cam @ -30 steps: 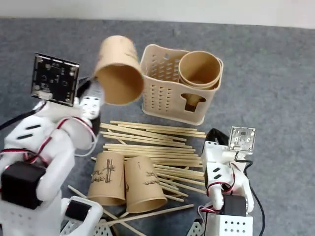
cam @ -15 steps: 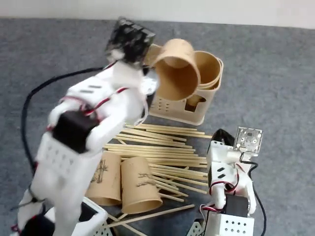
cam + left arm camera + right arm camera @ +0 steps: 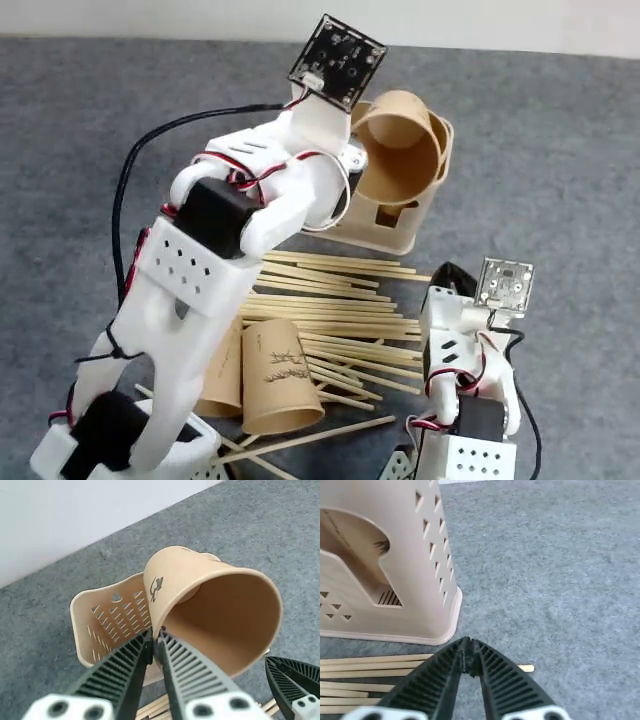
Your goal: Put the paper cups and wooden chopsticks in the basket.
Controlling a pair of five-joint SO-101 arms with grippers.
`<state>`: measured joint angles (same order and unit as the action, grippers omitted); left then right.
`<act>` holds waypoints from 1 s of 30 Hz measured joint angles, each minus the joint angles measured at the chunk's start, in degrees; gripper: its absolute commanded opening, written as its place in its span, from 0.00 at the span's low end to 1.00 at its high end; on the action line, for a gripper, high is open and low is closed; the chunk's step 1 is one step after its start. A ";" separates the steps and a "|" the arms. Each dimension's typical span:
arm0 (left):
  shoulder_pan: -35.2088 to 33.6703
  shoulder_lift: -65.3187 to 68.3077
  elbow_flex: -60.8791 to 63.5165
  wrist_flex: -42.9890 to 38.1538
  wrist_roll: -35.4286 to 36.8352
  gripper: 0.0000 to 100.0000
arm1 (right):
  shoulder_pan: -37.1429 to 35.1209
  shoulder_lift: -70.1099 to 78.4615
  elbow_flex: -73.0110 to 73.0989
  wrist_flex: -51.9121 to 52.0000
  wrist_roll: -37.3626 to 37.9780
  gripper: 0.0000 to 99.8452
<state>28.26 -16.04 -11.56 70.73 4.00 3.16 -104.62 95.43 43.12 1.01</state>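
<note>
Above the basket (image 3: 404, 226) | left end effector (image 3: 156, 632) is gripping a tilted paper cup (image 3: 216, 614) by its rim | right end effector (image 3: 468, 656) is hanging with fingers pressed together, holding nothing, low over the desk (image 3: 560, 180) just beside the basket | wooden chopsticks (image 3: 335, 312) are lying scattered in front | two more cups (image 3: 278, 376) are lying among them

A grey-covered bench (image 3: 560, 180) carries a perforated basket (image 3: 395, 228), a loose heap of wooden chopsticks (image 3: 340, 305) and two paper cups (image 3: 278, 375) at the heap's edge.
</note>
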 measured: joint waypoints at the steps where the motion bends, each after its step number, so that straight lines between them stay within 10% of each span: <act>1: 0.09 0.00 -0.35 0.00 0.00 0.16 | 0.00 0.00 0.00 0.00 0.00 0.01; 30: -7.47 0.00 16.18 -31.38 0.00 0.16 | 0.00 0.00 0.00 0.00 0.00 0.01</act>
<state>20.79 -16.04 4.62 39.34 4.00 3.16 -104.62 95.43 43.12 1.01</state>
